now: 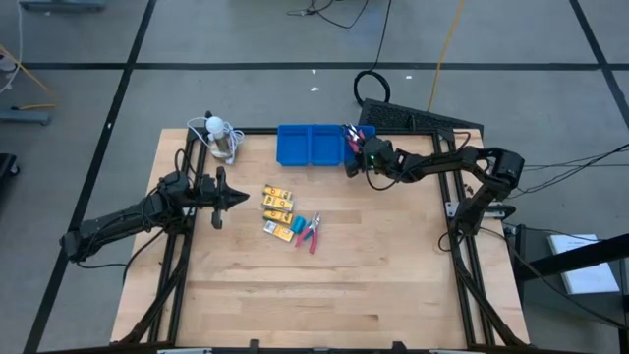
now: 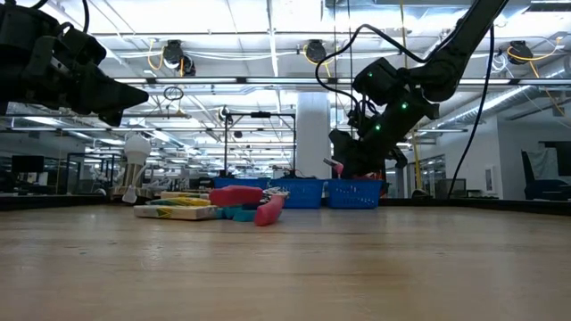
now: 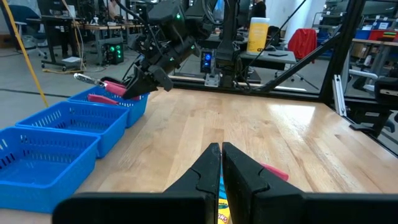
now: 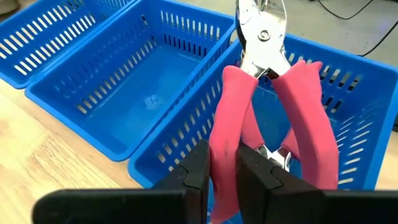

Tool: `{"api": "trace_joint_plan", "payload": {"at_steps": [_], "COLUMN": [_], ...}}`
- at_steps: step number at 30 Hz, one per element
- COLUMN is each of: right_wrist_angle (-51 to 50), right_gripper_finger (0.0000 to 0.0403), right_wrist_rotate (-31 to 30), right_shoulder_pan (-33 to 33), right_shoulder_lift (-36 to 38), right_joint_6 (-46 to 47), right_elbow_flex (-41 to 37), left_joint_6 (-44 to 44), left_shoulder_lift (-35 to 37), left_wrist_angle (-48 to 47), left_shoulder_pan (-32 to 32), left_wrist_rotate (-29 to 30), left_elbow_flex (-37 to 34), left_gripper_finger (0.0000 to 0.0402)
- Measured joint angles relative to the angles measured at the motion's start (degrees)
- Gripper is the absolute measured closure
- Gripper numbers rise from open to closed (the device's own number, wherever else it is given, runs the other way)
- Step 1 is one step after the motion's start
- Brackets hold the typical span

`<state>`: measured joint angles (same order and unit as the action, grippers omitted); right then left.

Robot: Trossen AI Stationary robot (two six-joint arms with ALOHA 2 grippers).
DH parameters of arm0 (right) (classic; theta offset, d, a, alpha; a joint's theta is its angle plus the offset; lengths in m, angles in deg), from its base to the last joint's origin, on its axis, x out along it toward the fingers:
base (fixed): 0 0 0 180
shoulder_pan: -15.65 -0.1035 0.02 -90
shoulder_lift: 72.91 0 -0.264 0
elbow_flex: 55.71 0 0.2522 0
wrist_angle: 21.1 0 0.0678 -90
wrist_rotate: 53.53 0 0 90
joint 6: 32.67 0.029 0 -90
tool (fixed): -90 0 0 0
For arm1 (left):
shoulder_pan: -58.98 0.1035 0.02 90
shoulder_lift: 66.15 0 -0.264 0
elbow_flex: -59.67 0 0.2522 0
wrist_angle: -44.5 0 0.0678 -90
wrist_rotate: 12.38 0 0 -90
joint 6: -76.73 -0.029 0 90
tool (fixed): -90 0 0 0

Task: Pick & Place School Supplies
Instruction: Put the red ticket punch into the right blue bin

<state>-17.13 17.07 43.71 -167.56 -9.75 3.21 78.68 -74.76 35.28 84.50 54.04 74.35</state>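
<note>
Roughly three yellow packets (image 1: 278, 203), two pink-handled tools (image 1: 314, 231)

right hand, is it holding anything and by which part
Yes: the right hand holds pink-handled pliers by one handle, over the blue tray.

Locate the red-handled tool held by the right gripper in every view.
High view: red-handled tool at the blue tray's right end, in the right gripper.
Low view: a pink tip under that gripper, above the tray.
Left wrist view: over the farthest compartment.
Right wrist view: centre, handles between the fingers.
Shared landmark: the blue tray.
</note>
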Motion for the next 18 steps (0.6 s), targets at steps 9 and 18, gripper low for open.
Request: {"api": "trace_joint_plan", "payload": {"at_steps": [9, 18], "right_wrist_angle": [-0.02, 0.0], "right_gripper_finger": [0.0346, 0.0322], "right_wrist_rotate": [0.0, -0.01], "right_shoulder_pan": [0.0, 0.0], "right_shoulder_lift": [0.0, 0.0], "right_joint_6": [0.42, 2.05], "right_elbow_flex": [0.0, 0.04], "left_joint_6": [-0.01, 0.0], "left_shoulder_lift": [-0.02, 0.0], "left_wrist_angle": [-0.01, 0.0], "left_shoulder_pan": [0.01, 0.0], "left_wrist_rotate": [-0.01, -0.02], "left_elbow_flex": [-0.01, -0.01], "left_gripper_finger": [0.0382, 0.0382]}}
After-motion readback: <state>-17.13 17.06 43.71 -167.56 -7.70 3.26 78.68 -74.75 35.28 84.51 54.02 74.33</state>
